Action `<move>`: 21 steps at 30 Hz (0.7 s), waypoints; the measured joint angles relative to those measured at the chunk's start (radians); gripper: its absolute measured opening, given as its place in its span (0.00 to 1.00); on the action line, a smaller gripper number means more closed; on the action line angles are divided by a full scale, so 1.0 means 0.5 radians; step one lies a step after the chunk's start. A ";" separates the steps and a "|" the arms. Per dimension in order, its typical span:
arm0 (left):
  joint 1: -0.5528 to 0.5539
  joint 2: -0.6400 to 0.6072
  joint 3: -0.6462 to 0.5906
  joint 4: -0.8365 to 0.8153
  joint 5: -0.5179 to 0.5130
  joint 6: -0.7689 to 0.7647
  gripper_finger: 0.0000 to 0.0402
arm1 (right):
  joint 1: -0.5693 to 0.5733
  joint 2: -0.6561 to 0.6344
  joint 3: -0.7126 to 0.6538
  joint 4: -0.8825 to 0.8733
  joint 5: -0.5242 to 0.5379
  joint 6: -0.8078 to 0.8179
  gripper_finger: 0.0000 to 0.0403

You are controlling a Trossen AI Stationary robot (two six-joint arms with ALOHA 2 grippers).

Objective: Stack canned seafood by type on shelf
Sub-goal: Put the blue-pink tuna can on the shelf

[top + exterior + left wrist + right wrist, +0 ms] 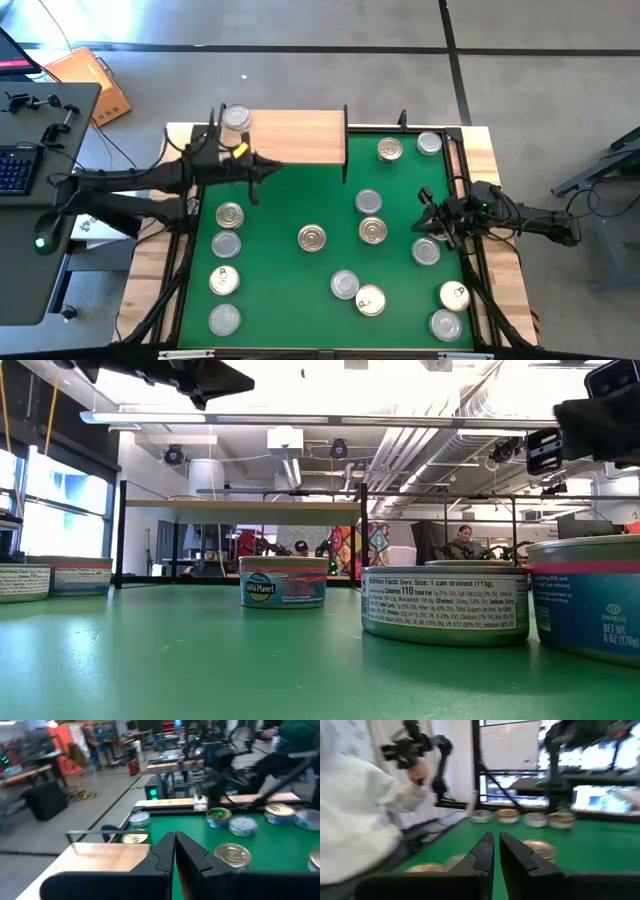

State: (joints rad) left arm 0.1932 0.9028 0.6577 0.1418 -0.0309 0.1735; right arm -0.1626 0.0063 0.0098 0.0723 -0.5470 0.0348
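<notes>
The shelf is a light-wood board on black legs at the mat's far left; one silver-lidded can stands on its far left corner. Several more cans of seafood, such as a gold-lidded one and a silver-lidded one, stand loose on the green mat. My left gripper hangs shut and empty above the mat just in front of the shelf's near edge, its fingers pointing level toward the right. My right gripper is moving, shut and empty at the mat's right side; its fingers show in the right wrist view.
A column of cans lines the mat's left side, and others cluster at the near right and far right. In the low view the shelf stands behind the cans. A desk lies left of the table.
</notes>
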 joint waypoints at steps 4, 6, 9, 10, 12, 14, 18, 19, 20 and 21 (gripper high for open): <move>-0.034 0.045 -0.055 0.192 -0.008 0.095 0.01 | -0.002 -0.001 0.000 0.027 0.299 -0.026 0.05; -0.030 0.080 -0.060 0.296 -0.013 0.134 0.01 | -0.002 -0.001 0.001 0.013 0.426 -0.034 0.05; -0.012 0.132 -0.061 0.440 -0.013 0.149 0.01 | -0.002 -0.001 0.000 0.006 0.568 -0.020 0.05; -0.001 0.150 -0.061 0.481 -0.013 0.168 0.01 | -0.002 -0.001 0.000 -0.009 0.587 -0.015 0.05; 0.020 0.186 -0.061 0.550 -0.024 0.276 0.01 | -0.002 -0.001 0.000 -0.047 0.594 0.054 0.05; 0.039 0.223 -0.061 0.562 -0.079 0.358 0.01 | -0.002 0.000 0.000 -0.049 0.605 0.113 0.05; 0.075 0.288 -0.061 0.551 -0.247 0.409 0.01 | -0.002 0.010 0.001 0.037 0.741 0.172 0.05; 0.083 0.302 -0.061 0.552 -0.277 0.410 0.01 | -0.002 0.011 0.001 0.073 0.799 0.239 0.05; 0.090 0.316 -0.061 0.567 -0.282 0.410 0.01 | -0.002 0.011 0.000 0.110 0.864 0.325 0.05; 0.094 0.328 -0.061 0.591 -0.287 0.403 0.01 | -0.002 0.011 0.000 0.145 0.921 0.398 0.05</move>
State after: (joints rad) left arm 0.2404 1.0670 0.6270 0.4371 -0.1745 0.3748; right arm -0.1638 0.0120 0.0097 0.1446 -0.0867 0.2340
